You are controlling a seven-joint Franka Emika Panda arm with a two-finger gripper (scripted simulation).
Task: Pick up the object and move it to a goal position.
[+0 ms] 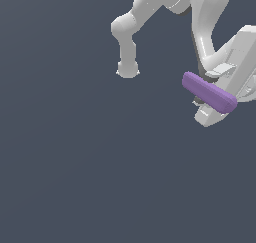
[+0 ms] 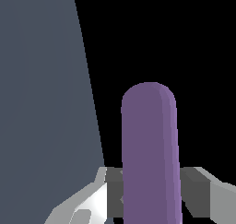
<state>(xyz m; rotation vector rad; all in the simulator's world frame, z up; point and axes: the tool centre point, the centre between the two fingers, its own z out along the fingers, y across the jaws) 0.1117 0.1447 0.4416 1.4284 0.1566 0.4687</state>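
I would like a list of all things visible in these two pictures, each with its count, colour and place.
rod: one, purple, held crosswise in the end effector, at the exterior view's right, tilted; in the wrist view it stands between the two fingers.
ground: one, dark grey-blue, plain, fills the exterior view.
arm: one, white, comes in from the top of the exterior view.
end effector: one, white with grey fingers, shut on the rod.

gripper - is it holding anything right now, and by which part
Yes: the gripper holds the purple rod across its middle, both rounded ends sticking out.
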